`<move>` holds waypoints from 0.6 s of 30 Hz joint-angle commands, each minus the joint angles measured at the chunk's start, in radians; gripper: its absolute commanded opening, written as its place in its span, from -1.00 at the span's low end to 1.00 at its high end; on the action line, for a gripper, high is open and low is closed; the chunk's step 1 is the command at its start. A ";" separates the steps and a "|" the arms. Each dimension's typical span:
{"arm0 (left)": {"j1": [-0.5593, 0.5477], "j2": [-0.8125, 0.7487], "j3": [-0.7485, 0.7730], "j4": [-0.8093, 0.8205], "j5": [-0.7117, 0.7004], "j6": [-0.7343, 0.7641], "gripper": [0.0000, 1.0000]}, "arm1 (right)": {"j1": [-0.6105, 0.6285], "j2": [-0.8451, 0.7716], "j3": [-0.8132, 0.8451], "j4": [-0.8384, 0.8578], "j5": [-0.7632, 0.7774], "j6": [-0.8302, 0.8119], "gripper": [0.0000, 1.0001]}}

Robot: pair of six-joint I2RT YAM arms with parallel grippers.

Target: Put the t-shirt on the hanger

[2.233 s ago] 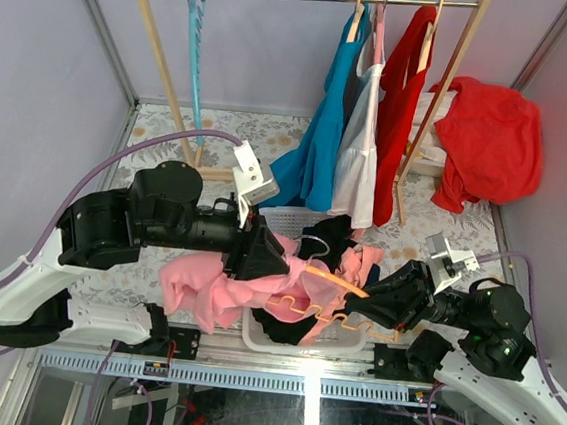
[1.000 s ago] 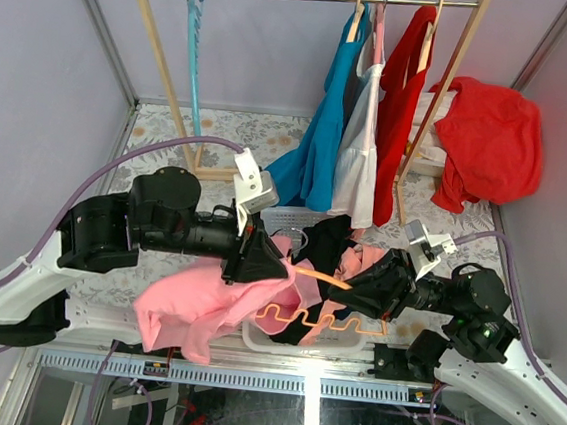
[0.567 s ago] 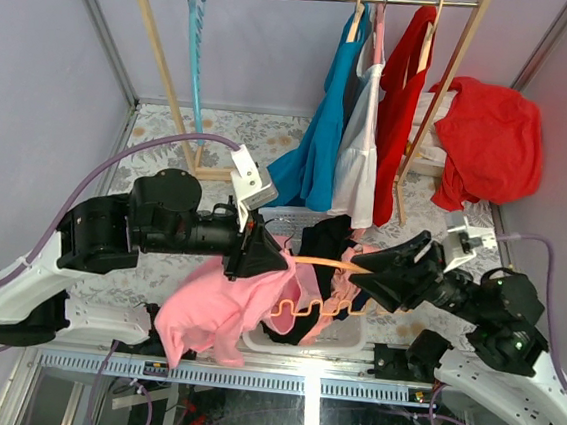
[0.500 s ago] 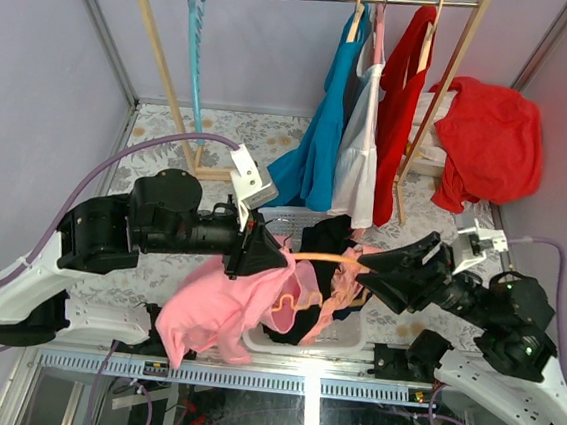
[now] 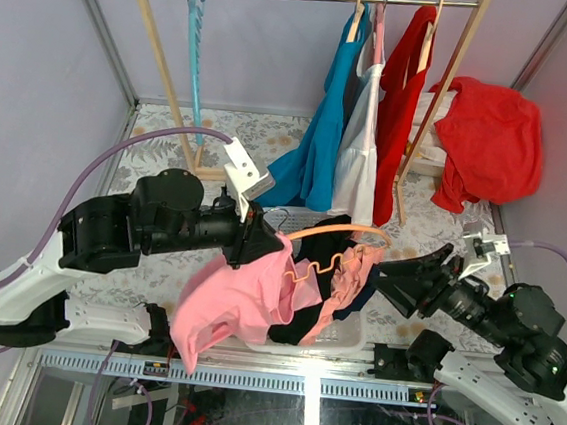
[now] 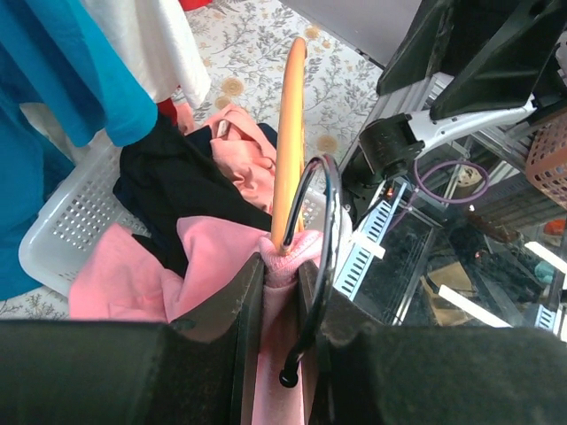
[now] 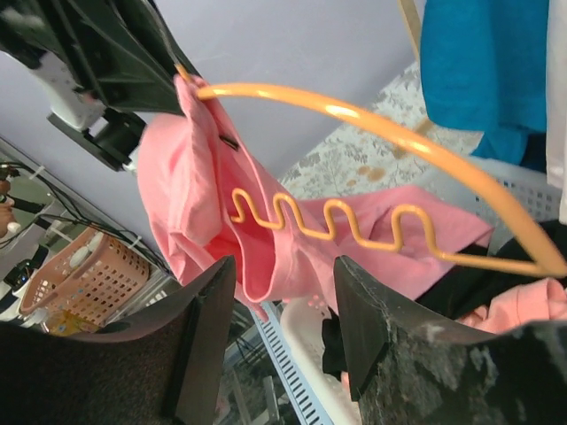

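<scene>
My left gripper (image 5: 258, 240) is shut on the orange hanger (image 5: 340, 228) at its neck, with a fold of the pink t-shirt (image 5: 238, 304) pinched in too. In the left wrist view the pink collar (image 6: 283, 257) sits between the jaws, and the metal hook (image 6: 326, 221) curls past the right finger. The t-shirt hangs from the hanger's left end; the right arm of the hanger is bare. My right gripper (image 5: 404, 280) stands open, off to the right of the hanger, holding nothing. The right wrist view shows the hanger's wavy lower bar (image 7: 337, 221) and the t-shirt (image 7: 190, 177) beyond the open fingers.
A white basket (image 5: 340, 337) with black and pink clothes sits under the hanger. Behind stands a wooden rack (image 5: 158, 50) with a teal hanger (image 5: 194, 43) and blue (image 5: 321, 136), white (image 5: 362, 150) and red (image 5: 400, 93) garments. A red garment (image 5: 486, 142) is draped at the right.
My right gripper opened, let go and drew back to the right. The left arm kept hold of the hanger, and the t-shirt now hangs down from its left end.
</scene>
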 commanded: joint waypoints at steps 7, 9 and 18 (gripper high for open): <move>0.001 0.012 0.030 0.086 -0.122 -0.025 -1.00 | -0.001 0.025 -0.268 0.258 -0.072 0.178 0.08; 0.002 0.021 0.031 0.098 -0.146 -0.026 -1.00 | 0.000 0.048 -0.291 0.300 -0.077 0.196 0.07; 0.001 0.059 0.038 0.158 -0.242 -0.021 -1.00 | -0.001 0.113 -0.315 0.383 -0.028 0.221 0.05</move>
